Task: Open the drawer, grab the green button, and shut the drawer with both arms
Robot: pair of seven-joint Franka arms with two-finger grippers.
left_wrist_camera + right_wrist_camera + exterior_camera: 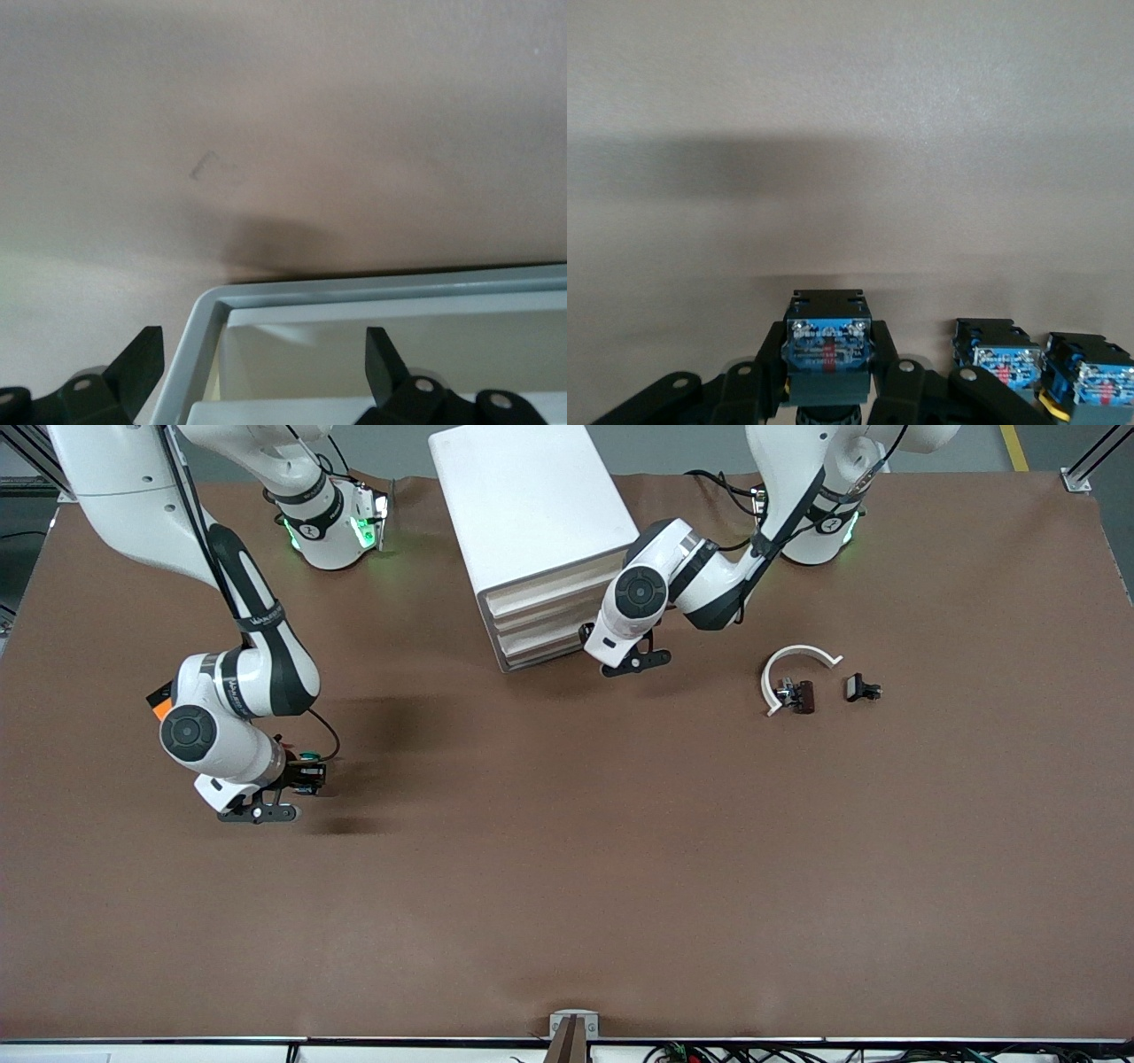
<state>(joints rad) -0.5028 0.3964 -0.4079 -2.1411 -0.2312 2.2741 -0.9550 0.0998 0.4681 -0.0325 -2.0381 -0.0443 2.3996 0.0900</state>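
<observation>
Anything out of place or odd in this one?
The cabinet stands skewed to the table edges. Otherwise normal: left claw open at its drawers, right claw holding the button over the table.

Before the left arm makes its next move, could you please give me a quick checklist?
1. Green button gripped by right gripper: ok.
2. Left gripper at the drawer, fingers open: ok.
3. Drawer fully shut in the cabinet: ok.
4. Two spare buttons clear of the held one: ok, beside it, apart.
5. White curved piece away from the cabinet: ok.
</observation>
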